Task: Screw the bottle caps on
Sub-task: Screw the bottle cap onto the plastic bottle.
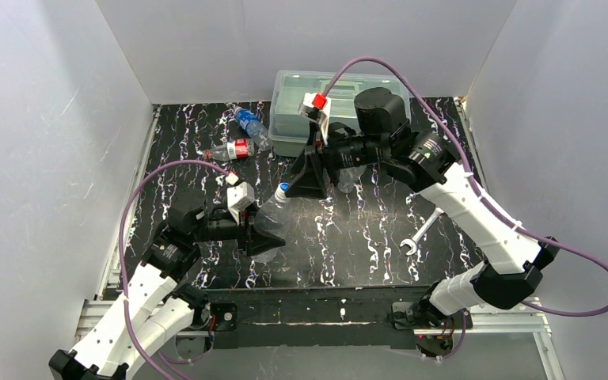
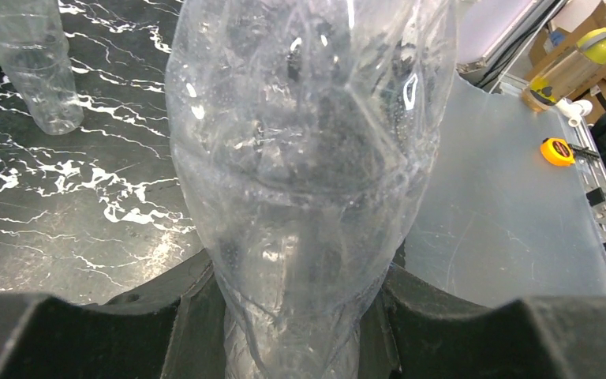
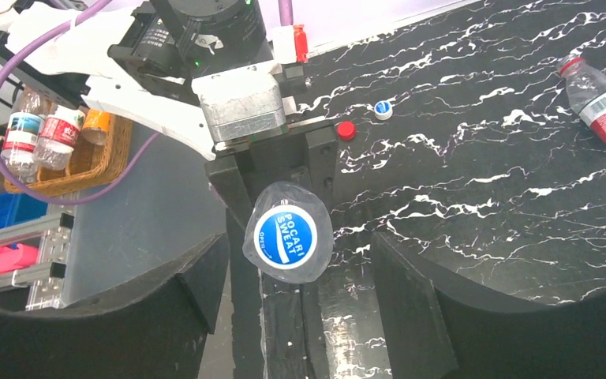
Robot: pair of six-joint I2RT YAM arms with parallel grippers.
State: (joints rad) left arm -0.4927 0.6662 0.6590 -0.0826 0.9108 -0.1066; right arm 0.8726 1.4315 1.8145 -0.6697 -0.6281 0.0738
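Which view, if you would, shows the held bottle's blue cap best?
Right wrist: the cap faces the camera, print readable. Top shows it as a blue speck; left wrist shows only the bottle.

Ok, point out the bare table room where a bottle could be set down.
Barest: the near strip between the held clear bottle and the wrench. Also the far left corner beyond the blue-label bottle. Crowded around the box, the red-label bottle and the right pincer.
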